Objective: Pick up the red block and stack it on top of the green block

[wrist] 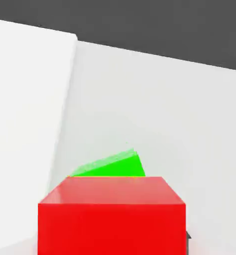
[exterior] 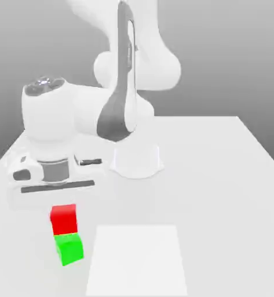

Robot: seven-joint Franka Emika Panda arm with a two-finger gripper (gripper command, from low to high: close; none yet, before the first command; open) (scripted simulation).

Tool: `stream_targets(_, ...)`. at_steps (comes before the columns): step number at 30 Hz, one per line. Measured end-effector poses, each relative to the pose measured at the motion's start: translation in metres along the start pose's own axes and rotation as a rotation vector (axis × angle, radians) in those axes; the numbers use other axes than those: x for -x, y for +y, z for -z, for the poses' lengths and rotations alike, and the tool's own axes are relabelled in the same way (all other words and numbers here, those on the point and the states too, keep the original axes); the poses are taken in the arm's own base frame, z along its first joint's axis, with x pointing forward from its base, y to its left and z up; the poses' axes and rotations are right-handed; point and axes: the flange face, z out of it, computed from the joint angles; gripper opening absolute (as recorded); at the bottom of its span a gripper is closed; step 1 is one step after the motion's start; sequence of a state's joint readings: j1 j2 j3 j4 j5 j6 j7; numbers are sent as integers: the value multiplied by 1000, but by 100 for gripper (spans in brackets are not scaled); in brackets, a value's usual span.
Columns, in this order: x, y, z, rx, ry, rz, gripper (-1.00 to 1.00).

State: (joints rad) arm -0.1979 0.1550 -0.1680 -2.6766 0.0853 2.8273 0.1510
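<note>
Red block faces the hand view squarely, green block angled beyond

A white table holds 1 flat, pale panel. Near it sits 1 green block; the robot base stands farther back.

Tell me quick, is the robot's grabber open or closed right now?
Gripper: looks closed on the red block, holding it above the green block.

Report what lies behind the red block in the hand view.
Part of the green block, with pale tabletop beyond. The red block hides the green block's remainder and anything else directly behind.
</note>
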Motion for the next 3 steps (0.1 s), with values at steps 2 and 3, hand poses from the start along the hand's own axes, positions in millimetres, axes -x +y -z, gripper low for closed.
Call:
stream_targets(2,0,0,0,0,0,0,100)
stream_targets(3,0,0,0,0,0,0,100)
